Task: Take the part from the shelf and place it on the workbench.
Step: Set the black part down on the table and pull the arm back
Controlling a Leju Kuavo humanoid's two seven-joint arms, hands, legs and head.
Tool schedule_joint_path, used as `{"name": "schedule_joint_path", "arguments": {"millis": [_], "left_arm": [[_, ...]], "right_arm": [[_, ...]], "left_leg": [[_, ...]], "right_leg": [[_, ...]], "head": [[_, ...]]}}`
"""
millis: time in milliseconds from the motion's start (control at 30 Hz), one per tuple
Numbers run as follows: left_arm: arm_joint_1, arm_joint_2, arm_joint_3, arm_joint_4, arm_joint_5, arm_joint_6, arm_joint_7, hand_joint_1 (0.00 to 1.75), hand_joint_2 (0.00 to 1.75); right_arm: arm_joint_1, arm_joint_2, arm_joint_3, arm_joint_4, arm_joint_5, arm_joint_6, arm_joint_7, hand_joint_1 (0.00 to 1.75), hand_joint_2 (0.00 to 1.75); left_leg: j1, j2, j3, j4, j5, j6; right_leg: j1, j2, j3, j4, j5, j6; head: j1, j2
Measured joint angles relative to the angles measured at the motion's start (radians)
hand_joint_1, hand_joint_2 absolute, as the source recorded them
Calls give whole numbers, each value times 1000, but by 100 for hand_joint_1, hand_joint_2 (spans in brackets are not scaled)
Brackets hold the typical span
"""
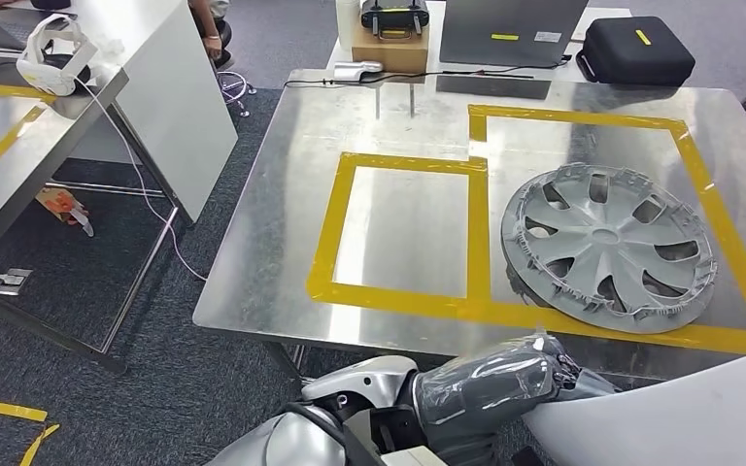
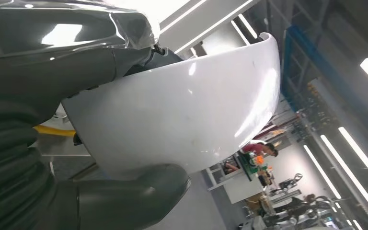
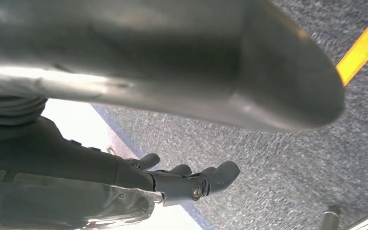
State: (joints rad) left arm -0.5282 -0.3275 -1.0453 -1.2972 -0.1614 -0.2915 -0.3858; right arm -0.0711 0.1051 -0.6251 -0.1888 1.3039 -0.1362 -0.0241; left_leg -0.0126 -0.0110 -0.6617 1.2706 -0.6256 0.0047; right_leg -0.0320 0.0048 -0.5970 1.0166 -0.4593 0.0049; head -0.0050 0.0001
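Note:
The part is a large white curved panel (image 1: 675, 417) at the lower right of the head view, held off the front edge of the workbench (image 1: 282, 243). My left hand (image 1: 561, 367) grips its near edge. In the left wrist view the white panel (image 2: 182, 110) sits between that hand's thumb (image 2: 139, 191) and its dark fingers (image 2: 160, 52). My right hand (image 3: 172, 179) hangs over grey carpet, its fingers stretched out and well apart from the thumb (image 3: 249, 72). A white surface (image 3: 76, 127) lies just behind those fingers; I cannot tell whether they touch it.
On the steel workbench, yellow tape marks two rectangles; a grey wheel cover (image 1: 610, 245) lies in the right one and the left one (image 1: 403, 233) is bare. A cardboard box (image 1: 389, 44), a laptop and a black case (image 1: 636, 50) stand at the back. Another table (image 1: 19, 146) stands to the left.

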Motion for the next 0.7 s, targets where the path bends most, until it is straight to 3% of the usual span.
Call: {"name": "schedule_joint_path", "arguments": {"millis": [33,67,100,167,233,300,400,700], "left_arm": [[-1,0,-3,8,3,3,6,175,175],[-3,0,-7,18,6,8,12,175,175],[-6,0,-11,28,11,16,18,175,175],[-16,-2,-22,52,28,38,34,175,175],[-27,-6,-33,84,56,69,52,175,175],[-41,-11,-51,130,97,113,67,175,175],[-66,-19,-89,214,162,171,92,175,175],[-149,-28,-264,415,312,256,298,175,175]], "right_arm": [[0,0,0,0,0,0,0,0,0],[1,1,-1,0,1,0,1,0,0],[1,1,-1,0,1,0,1,0,0],[0,3,-2,0,5,0,0,0,0],[-1,5,-2,0,7,0,-2,0,0],[2,5,-5,0,1,-3,-10,0,0],[7,-2,-14,0,-10,-6,-26,0,0],[-3,-18,-24,0,18,6,-14,0,0]], "left_leg": [[5,1,-31,26,-11,-5],[9,1,-45,21,-1,-7],[12,1,-41,-20,35,-8],[13,2,1,-156,134,-4],[8,2,34,-249,169,2],[5,1,40,-265,169,3],[4,0,42,-266,183,-2],[3,-1,43,-265,177,9]], "right_leg": [[-2,0,7,0,-6,1],[-3,1,15,0,-12,2],[-4,2,24,0,-18,4],[-5,3,40,-2,-28,10],[-4,4,44,-3,-35,20],[-2,3,42,-1,-41,24],[-4,0,47,-4,-44,14],[-5,0,58,-25,-39,38]], "head": [[-2,0],[-4,0],[-6,0],[-10,0],[-13,0],[-12,0],[-7,0],[1,0]]}}
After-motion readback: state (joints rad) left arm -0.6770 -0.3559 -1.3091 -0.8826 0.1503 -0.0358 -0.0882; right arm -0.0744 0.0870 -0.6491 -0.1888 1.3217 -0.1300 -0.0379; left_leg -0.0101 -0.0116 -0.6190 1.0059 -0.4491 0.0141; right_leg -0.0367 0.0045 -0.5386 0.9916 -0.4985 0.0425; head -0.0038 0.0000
